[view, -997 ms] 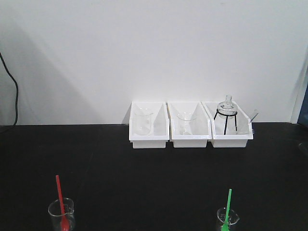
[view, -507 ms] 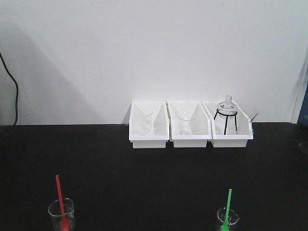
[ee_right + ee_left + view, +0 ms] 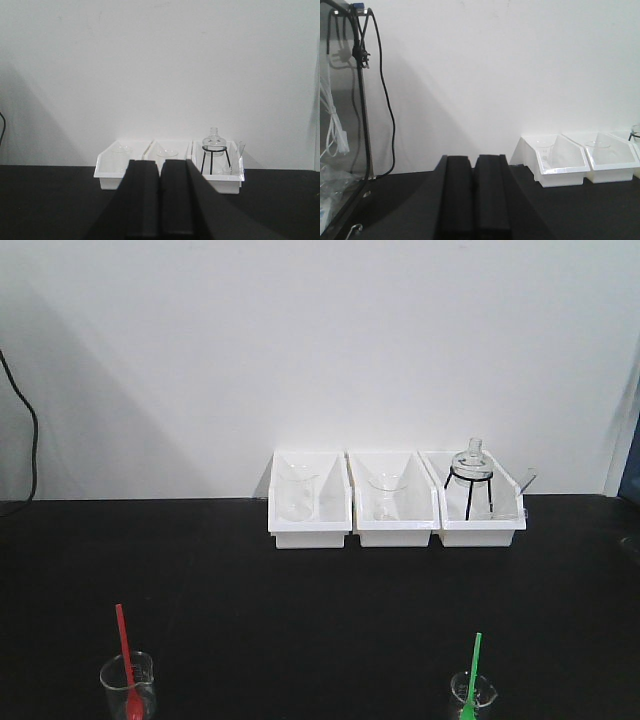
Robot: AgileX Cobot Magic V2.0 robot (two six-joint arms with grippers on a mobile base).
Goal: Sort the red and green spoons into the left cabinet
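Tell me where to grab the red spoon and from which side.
Probably grip the red spoon by its bare upper handle, from above. It stands bowl-down in a glass beaker, handle leaning over the rim, so only that part is free.

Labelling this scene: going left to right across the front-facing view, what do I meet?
From the left: red spoon → left white bin → middle white bin → green spoon. The right white bin overlaps the green spoon.

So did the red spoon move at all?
No. The red spoon leans in its glass beaker at the same spot and tilt as before, no nearer to the left white bin and no farther from it.
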